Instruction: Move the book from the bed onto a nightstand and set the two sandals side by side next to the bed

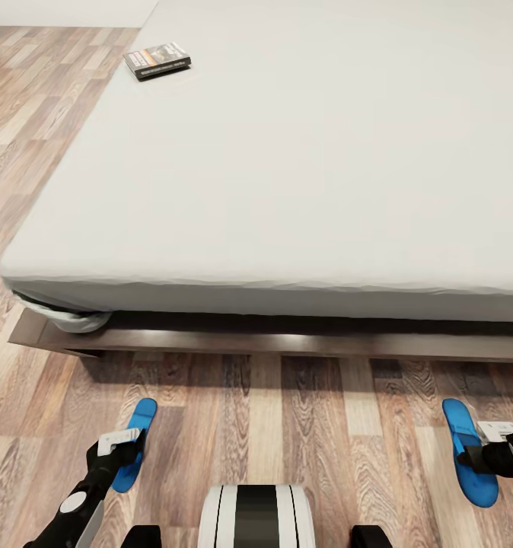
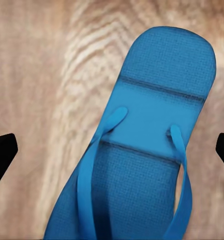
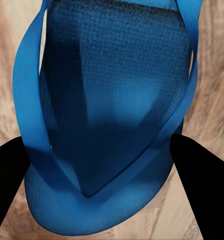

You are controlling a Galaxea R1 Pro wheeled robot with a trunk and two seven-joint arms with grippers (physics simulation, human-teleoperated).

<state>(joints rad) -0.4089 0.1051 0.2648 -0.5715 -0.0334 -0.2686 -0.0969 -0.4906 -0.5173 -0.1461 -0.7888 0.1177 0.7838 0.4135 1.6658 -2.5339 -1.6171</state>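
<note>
— Head view first: what do you count?
— One book (image 1: pixel 157 60) near the bed's (image 1: pixel 287 175) far left corner, dark cover with an orange band. Two blue sandals on the wood floor (image 1: pixel 302 426), well apart: left sandal (image 1: pixel 137 438) under the left gripper (image 1: pixel 123 449), right sandal (image 1: pixel 469 449) under the right gripper (image 1: pixel 469 458). Both run lengthwise toward the bed.
— Left wrist view?
— Fingertips (image 2: pixel 3 155) stand wide at either side of the sandal (image 2: pixel 146 150), not touching it; thong straps show.
— Right wrist view?
— Black fingers (image 3: pixel 199 190) sit against the sandal's (image 3: pixel 112 110) straps, closed on it.
</note>
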